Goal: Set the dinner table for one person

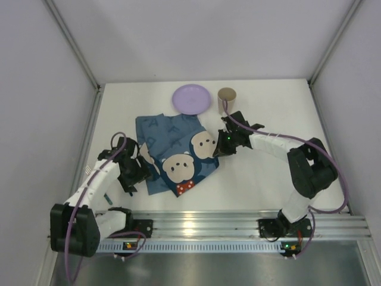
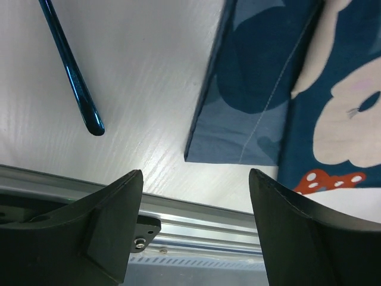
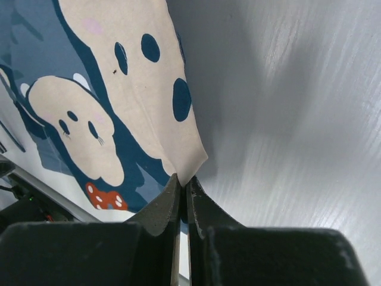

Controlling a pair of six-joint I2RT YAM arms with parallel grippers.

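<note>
Pinching placemat (image 1: 172, 158) corner: right hand (image 3: 183, 183) | left hand (image 2: 195, 176) wide over dinner table (image 1: 262, 173) | placemat lettering unreadable

I see my left gripper (image 2: 195, 179) with its 2 black fingers (image 2: 113, 220) spread wide above the white dinner table (image 2: 143, 77). A slim, glossy blue utensil handle (image 2: 72, 71) lies at upper left. The blue cartoon-print placemat (image 2: 262, 89) fills the right side, its corner near the aluminium rail (image 2: 196, 232).

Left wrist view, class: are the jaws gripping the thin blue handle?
No, the left gripper stands open, nothing between its jaws; the thin blue handle lies apart on the dinner table.
</note>
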